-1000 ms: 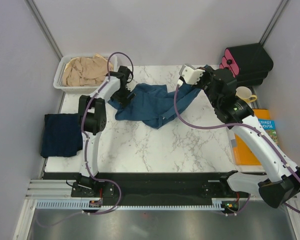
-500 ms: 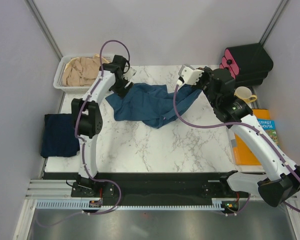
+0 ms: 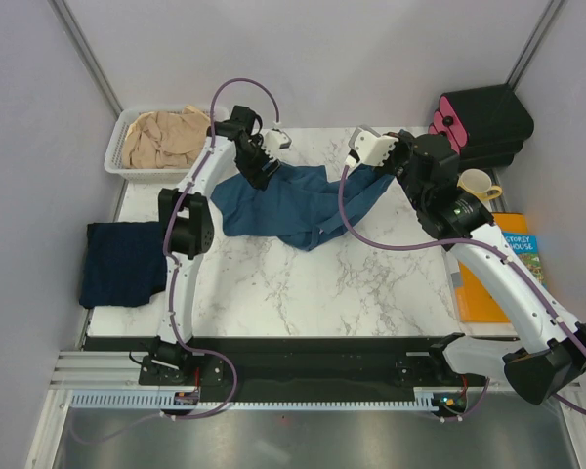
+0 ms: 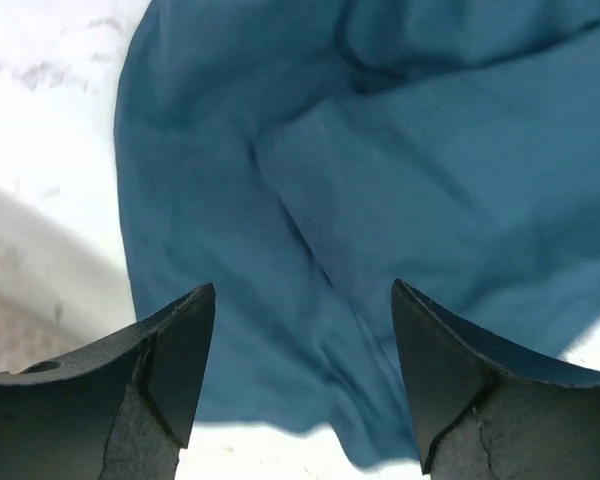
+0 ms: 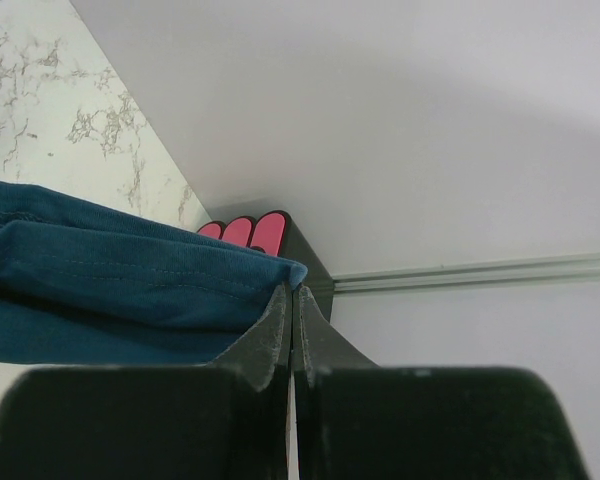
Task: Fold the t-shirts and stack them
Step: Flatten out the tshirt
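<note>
The teal-blue t-shirt (image 3: 293, 203) lies crumpled at the back middle of the marble table. My right gripper (image 3: 393, 159) is shut on its right corner and holds that corner lifted; the right wrist view shows the hem (image 5: 130, 280) pinched at the fingertips (image 5: 285, 300). My left gripper (image 3: 262, 168) hovers open over the shirt's back left part, with the fabric (image 4: 380, 150) spread below its gripper (image 4: 302, 290) and nothing between the fingers. The navy t-shirt (image 3: 122, 264) lies folded at the table's left edge. The beige t-shirt (image 3: 161, 137) is bunched in the white basket (image 3: 112, 162).
A yellow-handled mug (image 3: 481, 183) stands at the right, beside a black box with pink ends (image 3: 481, 119). An orange book (image 3: 503, 269) lies along the right edge. Bare marble (image 3: 303, 293) fills the front of the table.
My left gripper has swung from the shirt's left edge back and to the right, over its back left part, jaws slightly narrower. The right gripper has kept its hold in place.
</note>
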You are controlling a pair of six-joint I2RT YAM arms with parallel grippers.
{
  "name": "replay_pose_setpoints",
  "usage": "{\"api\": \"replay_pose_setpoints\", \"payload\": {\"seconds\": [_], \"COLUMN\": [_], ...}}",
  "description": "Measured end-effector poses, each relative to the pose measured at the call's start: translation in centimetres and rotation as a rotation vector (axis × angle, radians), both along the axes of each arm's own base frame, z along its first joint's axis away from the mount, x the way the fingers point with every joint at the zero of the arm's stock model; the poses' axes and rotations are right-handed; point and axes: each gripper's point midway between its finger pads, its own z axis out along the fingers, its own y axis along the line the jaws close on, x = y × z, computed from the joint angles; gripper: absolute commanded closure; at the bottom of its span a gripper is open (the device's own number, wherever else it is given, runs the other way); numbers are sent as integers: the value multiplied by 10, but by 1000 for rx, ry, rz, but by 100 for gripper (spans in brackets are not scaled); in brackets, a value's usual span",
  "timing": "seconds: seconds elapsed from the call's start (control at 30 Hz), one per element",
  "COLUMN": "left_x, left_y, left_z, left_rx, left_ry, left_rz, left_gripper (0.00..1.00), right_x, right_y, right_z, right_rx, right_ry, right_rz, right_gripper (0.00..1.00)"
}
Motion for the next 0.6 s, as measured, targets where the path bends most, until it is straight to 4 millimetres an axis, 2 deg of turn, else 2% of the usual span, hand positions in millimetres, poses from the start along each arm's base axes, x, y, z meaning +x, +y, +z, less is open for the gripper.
{"api": "replay_pose_setpoints", "payload": {"seconds": [0.1, 0.17, 0.6], "left_x": [10, 10, 9], "left_y": [-5, -8, -38], "left_z": [-27, -35, -24], "left_rx": [2, -3, -154], "left_ry": [13, 20, -8], "left_rz": [-52, -85, -229], "left_gripper": [24, 24, 25], "right_x": [0, 0, 2], "right_y": [0, 0, 1], "right_z": [0, 0, -2], "right_rx": [0, -1, -9], "right_ry": [0, 0, 2], "right_rz": [0, 0, 1], "right_gripper": [100, 100, 100]}}
